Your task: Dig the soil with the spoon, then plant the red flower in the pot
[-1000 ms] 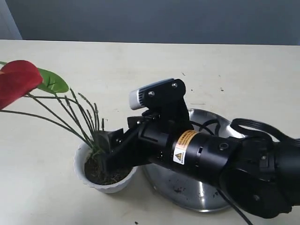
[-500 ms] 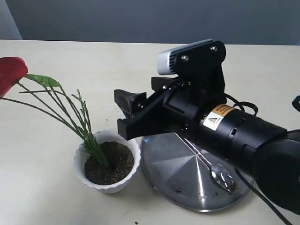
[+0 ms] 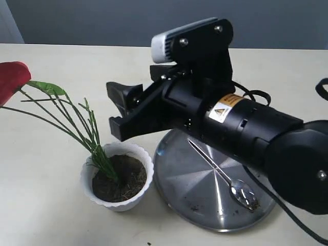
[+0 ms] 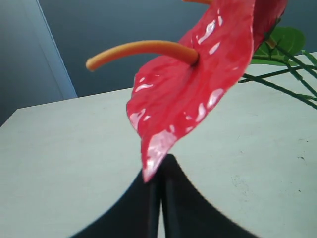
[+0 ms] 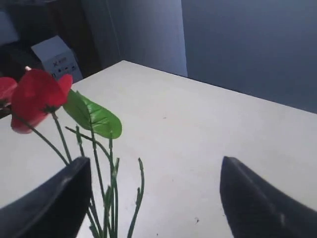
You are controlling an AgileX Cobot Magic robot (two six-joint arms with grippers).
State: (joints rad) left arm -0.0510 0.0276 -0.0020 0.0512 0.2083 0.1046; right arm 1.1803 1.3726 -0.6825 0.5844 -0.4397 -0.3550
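Observation:
The red flower [image 3: 10, 81] stands in the soil [image 3: 128, 178] of the small white pot [image 3: 119, 206], its stems leaning left. Above the pot, apart from the stems, hovers my right gripper [image 3: 116, 109], open and empty. The right wrist view shows the flower [image 5: 37, 96], a green leaf [image 5: 94, 116] and the stems [image 5: 113, 198] between that gripper's [image 5: 154, 166] spread fingers, untouched. The spoon [image 3: 221, 175] lies on the steel plate [image 3: 195, 220]. My left gripper [image 4: 161, 166] is shut, with the flower [image 4: 198, 89] hanging just in front of its tips.
The round steel plate carries a few soil crumbs [image 3: 195, 207] and sits right of the pot. The right arm's black body [image 3: 246, 138] spans above the plate. A pale tabletop [image 3: 61, 215] surrounds everything; a dark wall [image 3: 154, 20] is behind.
My right gripper rose from the stems at the pot and drew back. The flower swung left and now stands in the soil by itself.

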